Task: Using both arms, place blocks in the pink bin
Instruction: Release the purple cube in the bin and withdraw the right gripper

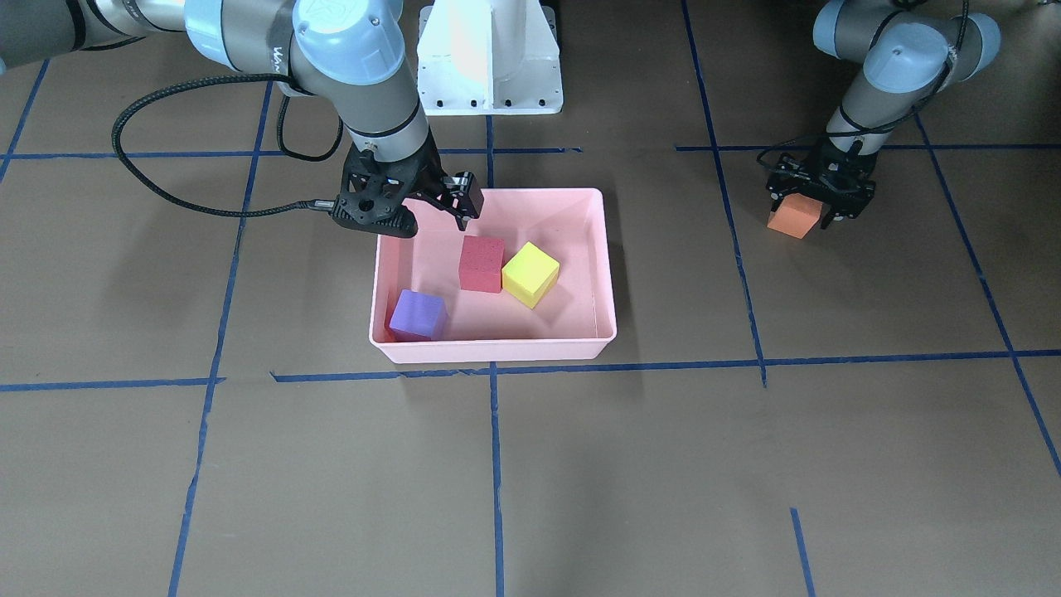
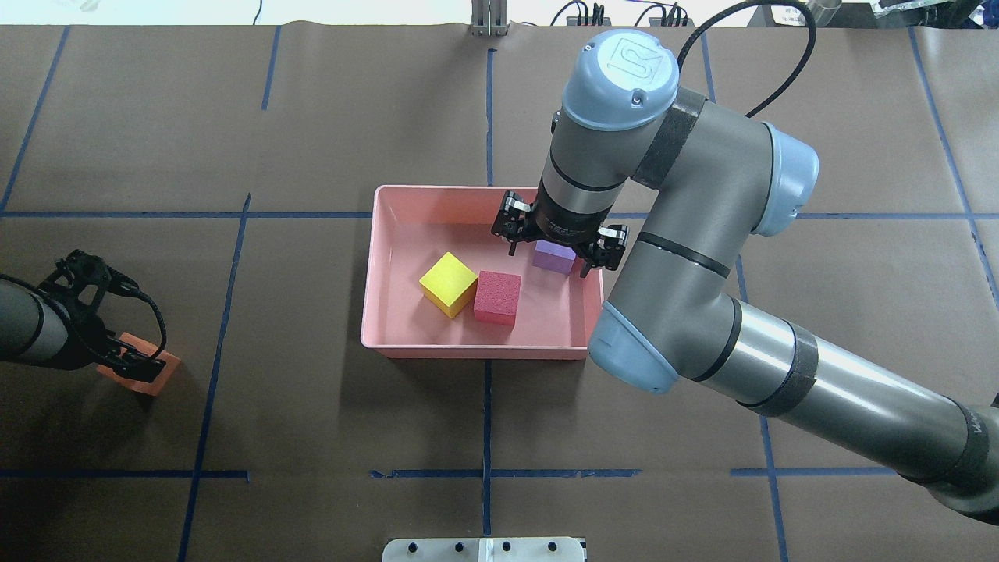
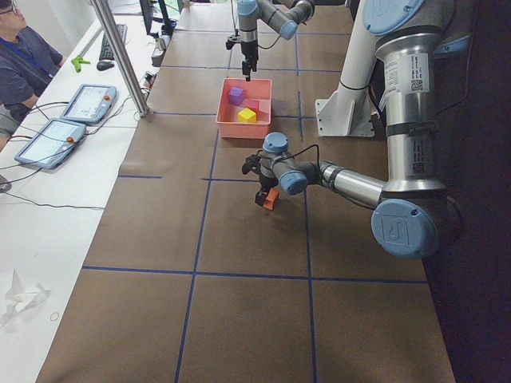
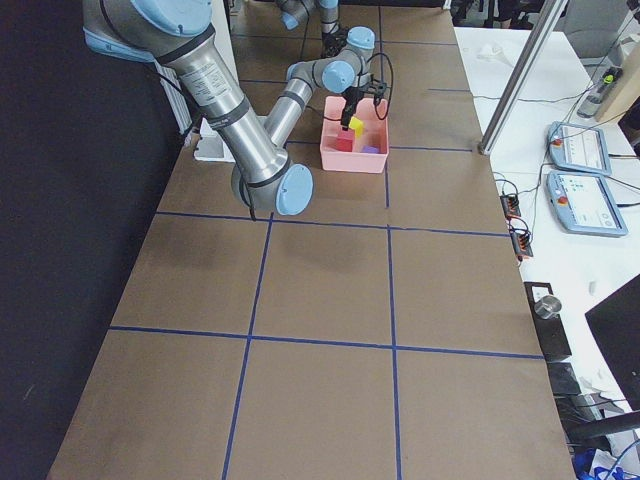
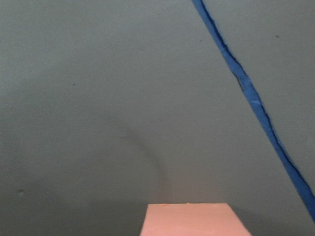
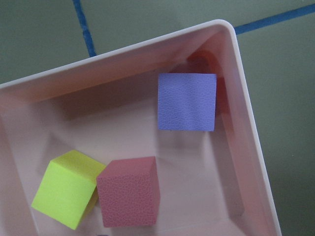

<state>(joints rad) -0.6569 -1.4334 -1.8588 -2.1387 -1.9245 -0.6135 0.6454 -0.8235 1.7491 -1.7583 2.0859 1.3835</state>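
Here right jaws gape above pink bin (image 1: 497,350) corner, left jaws straddle orange block (image 1: 792,219)

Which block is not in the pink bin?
The orange block: it sits on the table, with the jaws of the left gripper either side of it. The red block, yellow block and purple block lie inside the bin.
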